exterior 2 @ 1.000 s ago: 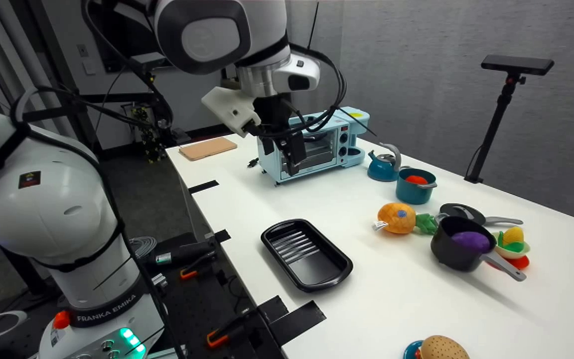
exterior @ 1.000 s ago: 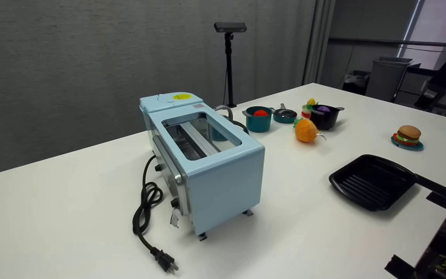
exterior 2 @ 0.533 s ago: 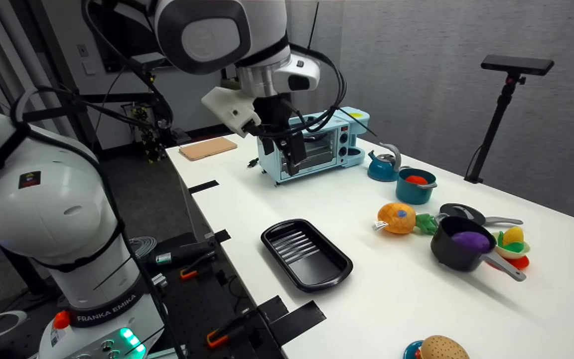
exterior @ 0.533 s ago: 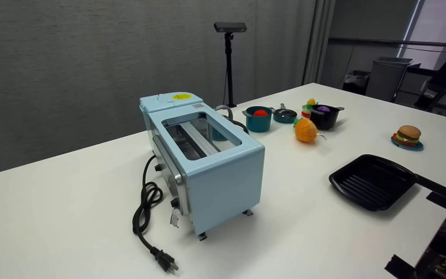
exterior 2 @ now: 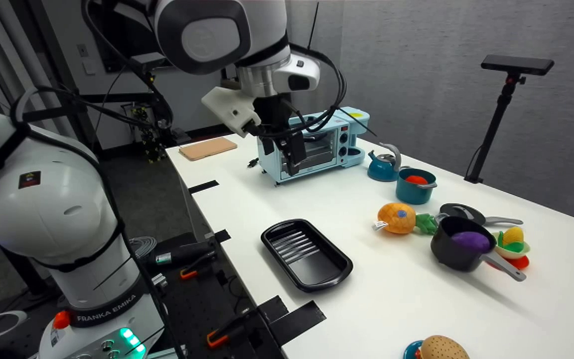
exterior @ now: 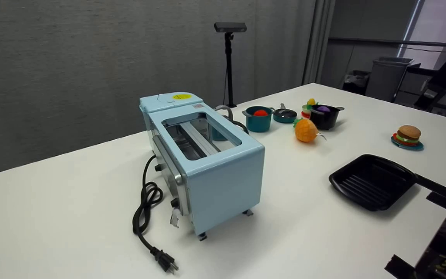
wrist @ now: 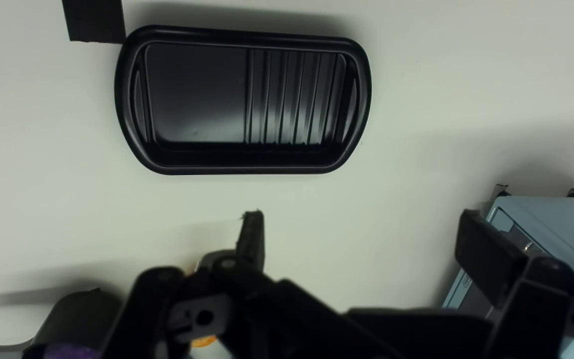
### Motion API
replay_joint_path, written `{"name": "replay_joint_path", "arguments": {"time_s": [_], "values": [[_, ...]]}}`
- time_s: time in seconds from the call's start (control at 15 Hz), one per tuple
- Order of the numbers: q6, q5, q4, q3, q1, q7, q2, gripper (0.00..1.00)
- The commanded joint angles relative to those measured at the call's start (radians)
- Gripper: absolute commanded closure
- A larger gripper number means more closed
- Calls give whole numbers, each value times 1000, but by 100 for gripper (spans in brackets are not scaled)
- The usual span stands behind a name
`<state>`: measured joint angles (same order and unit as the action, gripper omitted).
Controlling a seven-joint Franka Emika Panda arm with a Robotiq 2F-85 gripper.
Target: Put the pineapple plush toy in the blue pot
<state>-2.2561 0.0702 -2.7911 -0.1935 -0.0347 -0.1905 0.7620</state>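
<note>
The orange pineapple plush toy lies on its side on the white table in both exterior views (exterior: pixel 306 131) (exterior 2: pixel 396 218), its green leaves close to the black pot. In the wrist view only a sliver of it (wrist: pixel 204 341) shows behind the gripper. The blue pot (exterior: pixel 258 123) stands upright nearby, also in an exterior view (exterior 2: pixel 413 192), with a red round thing inside. It is out of the wrist view. My gripper (wrist: pixel 361 224) is open and empty, its fingers wide apart. In an exterior view the gripper (exterior 2: pixel 281 152) hangs above the table, in front of the toaster and apart from the toy.
A light-blue toaster oven (exterior: pixel 225 186) stands beside the blue kettle (exterior 2: pixel 382 168). A flat black pan (wrist: pixel 197 94) lies near the table edge. A black pot (exterior 2: pixel 449 257) with a purple thing, a lidded pan (exterior: pixel 285 115) and a burger toy (exterior: pixel 409 133) are on the table.
</note>
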Motion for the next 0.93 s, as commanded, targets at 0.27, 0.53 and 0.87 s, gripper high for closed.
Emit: {"name": "replay_joint_path", "arguments": {"time_s": [0.27, 0.53, 0.87], "values": [[4, 13, 2, 14, 14, -10, -2, 0], [3, 16, 9, 10, 13, -10, -11, 0], [-15, 13, 38, 11, 16, -8, -68, 0]]}}
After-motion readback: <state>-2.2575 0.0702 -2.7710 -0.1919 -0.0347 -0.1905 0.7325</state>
